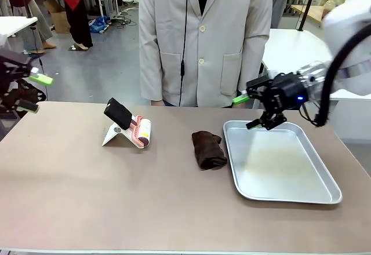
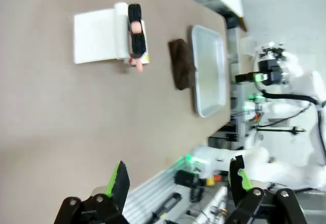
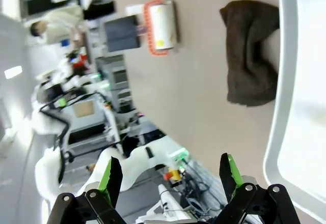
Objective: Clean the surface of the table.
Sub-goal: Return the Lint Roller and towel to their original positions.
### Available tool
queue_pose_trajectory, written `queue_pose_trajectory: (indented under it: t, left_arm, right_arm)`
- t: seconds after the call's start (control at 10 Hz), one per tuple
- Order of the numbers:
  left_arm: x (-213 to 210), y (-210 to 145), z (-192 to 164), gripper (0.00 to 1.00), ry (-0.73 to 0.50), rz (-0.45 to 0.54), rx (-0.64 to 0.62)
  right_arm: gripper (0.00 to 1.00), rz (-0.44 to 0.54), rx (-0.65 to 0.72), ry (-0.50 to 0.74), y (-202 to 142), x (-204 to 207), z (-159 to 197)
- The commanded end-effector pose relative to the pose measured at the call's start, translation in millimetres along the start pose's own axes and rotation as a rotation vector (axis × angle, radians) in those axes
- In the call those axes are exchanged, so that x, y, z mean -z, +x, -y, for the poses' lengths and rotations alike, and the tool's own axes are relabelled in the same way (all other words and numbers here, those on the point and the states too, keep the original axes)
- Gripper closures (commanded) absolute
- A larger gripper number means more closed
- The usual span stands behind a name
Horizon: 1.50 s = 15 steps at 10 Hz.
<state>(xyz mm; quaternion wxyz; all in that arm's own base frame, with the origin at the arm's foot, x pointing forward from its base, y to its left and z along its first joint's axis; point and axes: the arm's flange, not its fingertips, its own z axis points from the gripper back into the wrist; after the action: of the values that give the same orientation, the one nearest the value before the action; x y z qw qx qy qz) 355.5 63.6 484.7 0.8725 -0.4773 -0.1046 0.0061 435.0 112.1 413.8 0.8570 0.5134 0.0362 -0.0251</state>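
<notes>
Left claw (image 1: 33, 93) partly cut by front view's edge; tray (image 3: 285, 132) cut off in right wrist view.

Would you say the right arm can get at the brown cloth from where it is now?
Probably yes. The right tool hangs open above the far left corner of the metal tray, and the brown cloth lies just beside the tray on the table, with nothing over it.

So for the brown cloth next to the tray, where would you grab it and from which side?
Probably from straight above, pinching the raised fold near the middle of the brown cloth. It lies bunched and low on the table, with its right edge close against the tray, so a sideways approach looks cramped. The open right gripper hovers nearest, over the tray's far corner.
</notes>
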Motion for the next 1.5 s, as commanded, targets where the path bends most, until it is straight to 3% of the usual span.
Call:
queue_pose_trajectory:
  t: [0.0, 0.2, 0.5, 0.9, 1.4]
  left_arm:
    - [-17.4, 5.8, -35.2, 0.00, -0.174, -0.009, -0.031]
    - [-32.0, 17.9, -73.0, 0.00, -0.284, 0.008, -0.083]
    - [-44.5, 32.8, -117.0, 0.00, -0.376, 0.067, -0.140]
    - [-41.7, 48.4, -130.2, 0.00, -0.406, 0.053, -0.154]
    - [-40.3, 43.5, -133.2, 0.00, -0.388, 0.050, -0.165]
  right_arm:
    - [0.00, -0.016, -0.057, 0.176, -28.1, -32.8, 24.4]
    - [0.00, 0.003, -0.068, 0.282, -49.0, -70.2, 44.5]
    - [0.00, 0.140, -0.076, 0.363, -73.7, -119.2, 84.2]
    - [0.00, 0.303, 0.006, 0.338, -83.3, -142.1, 126.6]
    - [0.00, 0.262, 0.012, 0.357, -79.0, -156.0, 125.3]
